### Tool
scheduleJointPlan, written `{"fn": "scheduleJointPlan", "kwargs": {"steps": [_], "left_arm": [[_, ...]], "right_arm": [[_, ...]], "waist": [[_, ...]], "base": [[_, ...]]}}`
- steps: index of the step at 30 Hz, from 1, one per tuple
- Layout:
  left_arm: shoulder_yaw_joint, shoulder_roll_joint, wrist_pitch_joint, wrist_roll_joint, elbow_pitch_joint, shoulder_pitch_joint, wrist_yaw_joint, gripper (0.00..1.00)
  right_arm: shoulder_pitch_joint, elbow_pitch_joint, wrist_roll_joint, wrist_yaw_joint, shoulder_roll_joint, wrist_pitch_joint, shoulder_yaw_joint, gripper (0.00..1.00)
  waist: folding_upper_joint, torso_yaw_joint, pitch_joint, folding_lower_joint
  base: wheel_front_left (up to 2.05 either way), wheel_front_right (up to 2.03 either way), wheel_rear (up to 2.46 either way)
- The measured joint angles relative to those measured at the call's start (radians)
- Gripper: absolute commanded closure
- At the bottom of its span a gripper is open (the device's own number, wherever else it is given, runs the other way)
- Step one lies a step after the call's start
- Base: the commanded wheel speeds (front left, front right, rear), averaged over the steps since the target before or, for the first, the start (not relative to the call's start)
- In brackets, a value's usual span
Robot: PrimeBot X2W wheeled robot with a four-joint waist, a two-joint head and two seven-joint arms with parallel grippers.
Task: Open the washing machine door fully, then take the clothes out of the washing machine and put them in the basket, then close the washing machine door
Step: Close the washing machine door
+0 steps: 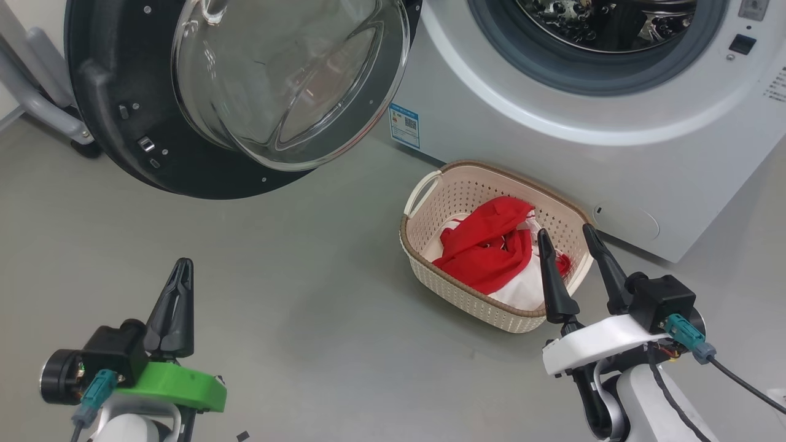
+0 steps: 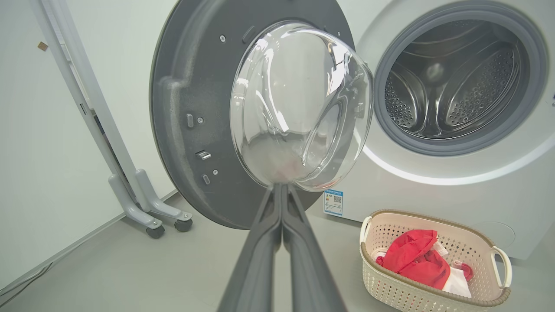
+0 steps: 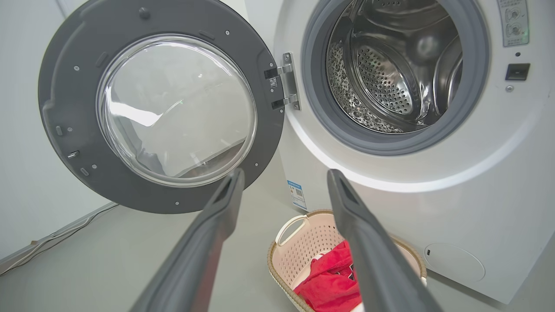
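The grey floor [image 1: 295, 319] was smooth and bare-looking. The washing machine [image 1: 552, 153] stood on it, and the basket [image 1: 466, 294] sat on the floor close before the machine's front. A grey wheeled stand [image 2: 147, 208] rested on its castors by the wall [image 2: 43, 151].

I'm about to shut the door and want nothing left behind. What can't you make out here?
Drum: cut off by the top edge in the head view; in both wrist views the grey gasket hides its near floor, so a small leftover item cannot be ruled out.
Basket: in the right wrist view a finger of the right gripper and the bottom edge hide part of the clothes.
Blue label: print too small.
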Motion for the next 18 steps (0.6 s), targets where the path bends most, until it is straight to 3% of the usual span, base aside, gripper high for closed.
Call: {"fn": "scheduleJointPlan", "kwargs": {"steps": [7, 12, 18], "left_arm": [[0.005, -0.001, 0.000, 0.005, -0.004, 0.003, 0.000, 1.00], [0.064, 0.008, 0.000, -0.002, -0.030, 0.001, 0.000, 1.00], [0.162, 0.093, 0.000, -0.001, -0.137, -0.060, 0.000, 1.00]], "right_arm": [[0.000, -0.002, 0.000, -0.001, 0.000, 0.000, 0.005, 0.00], [0.000, -0.005, -0.004, -0.009, -0.001, 0.000, 0.004, 0.00], [0.000, -0.012, -0.014, -0.019, -0.001, 0.000, 0.002, 0.00]], "waist": [[0.0000, 0.000, 0.009, 0.0000], [0.0000, 0.002, 0.026, 0.0000], [0.0000, 0.004, 0.053, 0.0000]], "base": [[0.00, 0.00, 0.00], [0.00, 0.00, 0.00], [0.00, 0.00, 0.00]]}}
